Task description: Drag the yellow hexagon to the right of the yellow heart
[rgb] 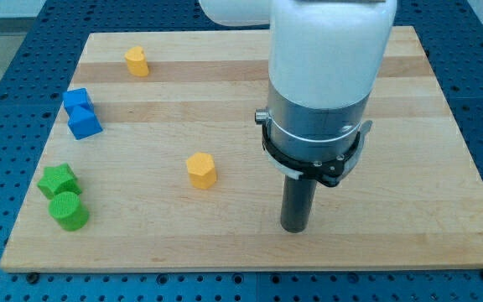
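My tip (295,228) rests on the bench (409,210), well to the view's right of the yellow hexagon (200,170). The yellow heart (137,61) sits far off, top left. No fingers show.

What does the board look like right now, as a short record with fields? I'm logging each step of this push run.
board: wooden table top, six blocks on it
yellow hexagon: lower middle, standing alone
yellow heart: near the view's top left
blue blocks: two touching, at the view's left edge, shapes unclear
green blocks: star-like one above a green cylinder, lower left, touching
my tip: on the board, to the view's right of the hexagon and slightly lower, apart from it
task state: hexagon not yet beside the heart
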`<action>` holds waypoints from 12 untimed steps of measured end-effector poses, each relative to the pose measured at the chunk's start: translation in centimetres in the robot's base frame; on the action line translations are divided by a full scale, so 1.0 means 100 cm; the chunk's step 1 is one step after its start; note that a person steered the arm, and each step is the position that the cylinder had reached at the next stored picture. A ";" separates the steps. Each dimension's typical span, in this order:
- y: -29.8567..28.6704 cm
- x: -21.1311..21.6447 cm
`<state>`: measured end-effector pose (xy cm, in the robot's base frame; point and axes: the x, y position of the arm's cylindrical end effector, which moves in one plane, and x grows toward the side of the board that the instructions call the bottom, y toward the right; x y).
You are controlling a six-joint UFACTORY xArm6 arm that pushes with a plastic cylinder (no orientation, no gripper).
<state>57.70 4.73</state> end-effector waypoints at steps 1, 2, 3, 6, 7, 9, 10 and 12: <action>-0.006 0.022; -0.023 0.006; -0.030 -0.012; -0.136 -0.107; -0.133 -0.106; -0.090 -0.151; -0.106 -0.177; -0.115 -0.205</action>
<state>37.17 -6.80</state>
